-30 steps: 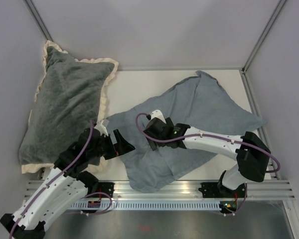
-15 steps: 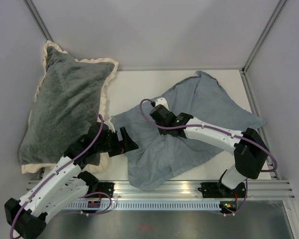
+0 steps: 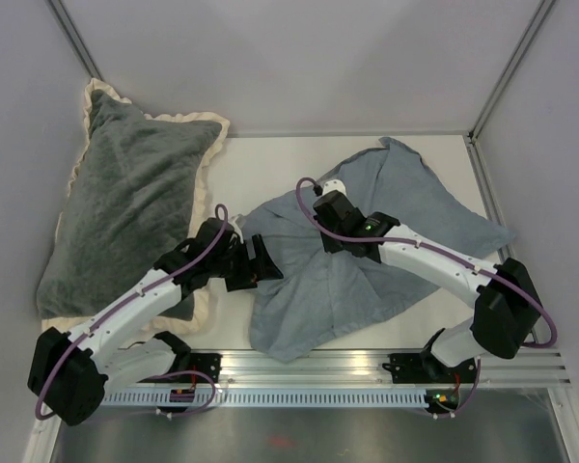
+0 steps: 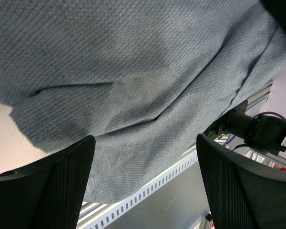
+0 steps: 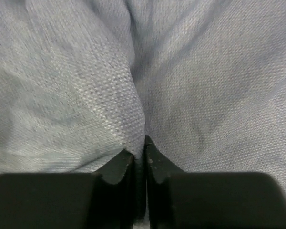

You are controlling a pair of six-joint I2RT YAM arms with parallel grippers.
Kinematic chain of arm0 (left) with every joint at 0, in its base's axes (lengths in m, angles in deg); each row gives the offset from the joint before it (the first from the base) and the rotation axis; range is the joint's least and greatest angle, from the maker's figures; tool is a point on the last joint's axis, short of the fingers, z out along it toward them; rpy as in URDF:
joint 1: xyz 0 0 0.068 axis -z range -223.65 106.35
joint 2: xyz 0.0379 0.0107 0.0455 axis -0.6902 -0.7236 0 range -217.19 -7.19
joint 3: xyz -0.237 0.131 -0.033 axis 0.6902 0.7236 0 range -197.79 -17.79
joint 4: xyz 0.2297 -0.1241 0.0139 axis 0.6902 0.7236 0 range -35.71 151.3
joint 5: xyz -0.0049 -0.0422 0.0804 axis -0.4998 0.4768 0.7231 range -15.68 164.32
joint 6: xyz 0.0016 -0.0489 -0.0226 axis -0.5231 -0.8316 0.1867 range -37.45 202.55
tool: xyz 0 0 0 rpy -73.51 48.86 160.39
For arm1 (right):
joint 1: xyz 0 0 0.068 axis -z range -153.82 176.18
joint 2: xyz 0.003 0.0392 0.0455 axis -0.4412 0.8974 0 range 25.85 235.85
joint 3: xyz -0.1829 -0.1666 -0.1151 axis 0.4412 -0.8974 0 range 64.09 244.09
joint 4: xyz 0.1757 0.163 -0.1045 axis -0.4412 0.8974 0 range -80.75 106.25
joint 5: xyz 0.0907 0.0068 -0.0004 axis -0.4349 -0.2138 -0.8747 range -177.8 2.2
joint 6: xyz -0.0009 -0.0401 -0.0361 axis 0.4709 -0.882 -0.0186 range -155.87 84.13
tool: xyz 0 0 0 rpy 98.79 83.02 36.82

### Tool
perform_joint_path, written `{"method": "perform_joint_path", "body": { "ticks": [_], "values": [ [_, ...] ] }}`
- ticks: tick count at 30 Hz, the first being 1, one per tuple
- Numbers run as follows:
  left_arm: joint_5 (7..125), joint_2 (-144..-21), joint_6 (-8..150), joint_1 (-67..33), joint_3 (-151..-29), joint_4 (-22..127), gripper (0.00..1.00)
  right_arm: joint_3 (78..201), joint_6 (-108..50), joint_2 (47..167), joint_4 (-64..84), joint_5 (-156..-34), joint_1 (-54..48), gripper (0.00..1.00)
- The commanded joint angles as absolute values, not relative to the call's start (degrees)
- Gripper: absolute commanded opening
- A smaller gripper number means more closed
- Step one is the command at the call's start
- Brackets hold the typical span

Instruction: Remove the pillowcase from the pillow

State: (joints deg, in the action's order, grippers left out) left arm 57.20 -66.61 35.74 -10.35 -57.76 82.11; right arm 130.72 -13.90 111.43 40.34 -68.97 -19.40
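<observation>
Right wrist view: the right gripper pinches a raised fold of the pillowcase — the left gripper gapes wide, cloth just ahead of its jaws.

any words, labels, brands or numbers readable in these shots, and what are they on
None readable in any view.
Grey-blue woven cloth pillowcase: no print or tag shows.
Dark grey plush pillow with cream ruffle: no label shows.
Silver slotted rail at the near edge: no legible marking.
</observation>
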Motion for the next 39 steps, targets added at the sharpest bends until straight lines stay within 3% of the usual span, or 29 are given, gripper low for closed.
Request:
{"method": "perform_joint_path", "body": {
  "ticks": [1,2,6,8,9,11,12,13,14,15,20,21,22,23,24,27,28,29,30,32,34,35,36,39],
  "values": [
    [55.4,-68.2,37.3,-9.5,-60.2,78.3,0.91,128.2,-14.3,108.6,38.9,-72.4,-19.5,0.19],
    [55.4,-68.6,37.3,-9.3,-60.6,78.2,0.91,127.0,-14.2,108.1,38.6,-72.5,-19.4,0.31],
    [55.9,-70.7,37.4,-7.3,-62.4,78.2,0.91,125.8,-14.5,105.8,39.3,-74.9,-19.4,0.36],
    [56.4,-72.0,37.2,-6.3,-63.6,78.1,0.91,124.3,-14.6,103.8,39.0,-77.1,-19.4,0.27],
    [56.9,-72.5,37.2,-5.4,-64.0,78.2,0.91,123.7,-14.3,103.2,38.5,-77.2,-19.4,0.01],
    [57.4,-74.1,37.0,-4.7,-65.2,77.9,0.91,122.5,-13.9,102.1,38.4,-77.0,-19.4,0.00],
    [57.6,-74.6,36.9,-4.1,-65.5,77.9,0.91,122.4,-13.7,101.3,38.7,-77.8,-19.4,0.02],
    [57.6,-75.2,36.8,-3.7,-65.9,77.8,0.91,122.2,-13.7,100.8,38.7,-78.6,-19.4,0.11],
    [57.7,-76.3,36.7,-3.1,-66.5,77.2,0.91,121.7,-13.6,100.0,38.7,-79.7,-19.4,0.30],
    [58.1,-76.6,36.6,-2.1,-66.8,77.2,0.91,121.4,-13.6,99.5,38.6,-81.3,-19.4,0.41],
    [59.1,-78.5,35.9,0.4,-68.2,76.2,0.91,118.8,-13.6,97.1,38.4,-83.2,-19.4,0.43],
    [59.3,-79.1,35.9,0.7,-68.2,75.8,0.92,118.3,-13.6,96.4,38.3,-83.4,-19.4,0.39],
    [59.4,-79.3,35.9,0.9,-68.2,75.7,0.91,117.7,-13.7,95.9,37.2,-84.3,-19.4,0.27],
    [59.4,-79.6,35.8,0.8,-68.1,75.7,0.91,116.9,-13.7,95.3,37.2,-83.9,-19.4,0.08],
    [59.5,-79.9,35.7,1.0,-68.1,75.5,0.91,116.9,-13.6,95.1,37.6,-83.1,-19.4,0.00],
    [59.2,-80.7,35.4,1.7,-67.8,74.3,0.92,116.3,-13.0,93.1,38.2,-83.7,-19.4,0.00],
    [59.3,-81.4,35.4,2.0,-67.9,73.8,0.92,115.9,-13.0,92.4,37.7,-84.4,-19.4,0.04],
    [59.1,-81.5,35.3,2.1,-68.2,73.6,0.92,115.9,-12.6,91.1,37.7,-85.2,-19.4,0.19],
    [59.0,-82.0,35.3,2.7,-68.3,73.3,0.92,115.9,-12.2,90.5,38.0,-85.3,-19.4,0.51],
    [58.9,-82.8,35.4,3.5,-68.9,72.3,0.93,116.1,-12.3,89.7,38.5,-85.8,-19.4,0.57],
    [58.9,-83.4,35.4,4.8,-69.4,71.8,0.93,115.9,-13.0,89.4,39.0,-86.8,-19.4,0.50],
    [58.9,-84.2,35.5,5.1,-69.9,71.7,0.94,115.7,-13.0,89.0,39.0,-87.0,-19.4,0.35],
    [59.3,-84.5,35.6,5.7,-70.1,71.8,0.94,115.5,-12.5,88.9,39.3,-86.0,-19.4,0.01],
    [59.8,-86.6,35.8,6.4,-70.9,72.1,0.94,114.4,-12.7,88.6,38.7,-86.1,-19.4,0.00]
  ]
}}
